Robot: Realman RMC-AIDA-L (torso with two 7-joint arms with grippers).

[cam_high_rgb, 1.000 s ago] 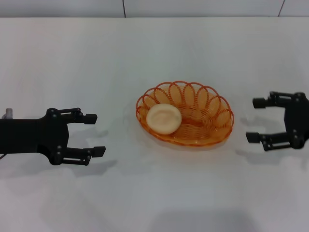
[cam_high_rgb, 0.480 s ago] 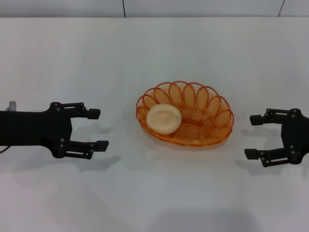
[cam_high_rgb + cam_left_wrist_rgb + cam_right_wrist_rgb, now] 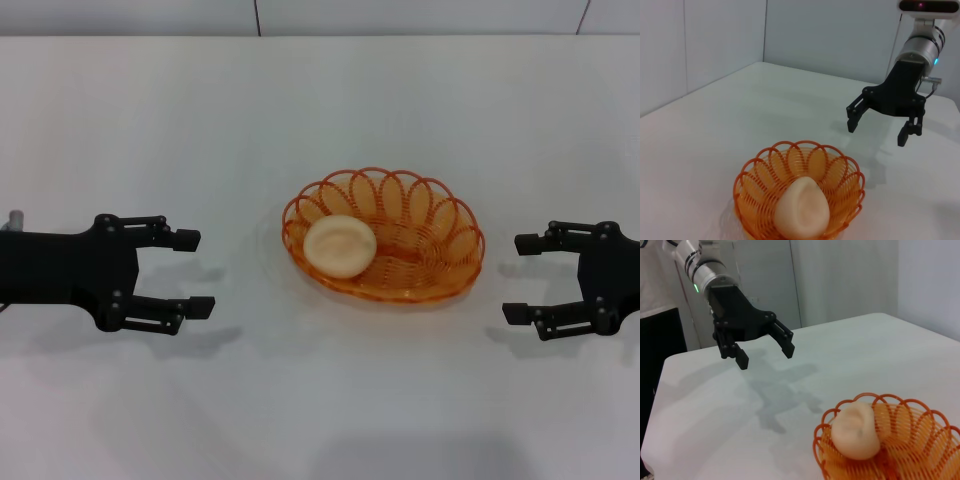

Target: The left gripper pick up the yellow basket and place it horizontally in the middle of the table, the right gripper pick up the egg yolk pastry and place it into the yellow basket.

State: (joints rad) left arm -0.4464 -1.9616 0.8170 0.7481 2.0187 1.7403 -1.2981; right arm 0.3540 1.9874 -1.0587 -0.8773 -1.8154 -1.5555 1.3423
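The left end effector (image 3: 192,272) has drawn back, the right end effector (image 3: 522,277) nearer; both spread wide, empty.

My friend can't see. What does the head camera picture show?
A round cream egg yolk pastry sits inside an oval orange-yellow wire basket mid-table. The open black left gripper and right gripper hover either side, empty.

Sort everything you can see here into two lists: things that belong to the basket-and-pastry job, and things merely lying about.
Part of the job:
- yellow basket, mid-table
- egg yolk pastry, lying inside the basket at its left end
- left pincer, open, left of the basket
- right pincer, open, right of the basket
- table

Lying about:
- nothing else shows on the table
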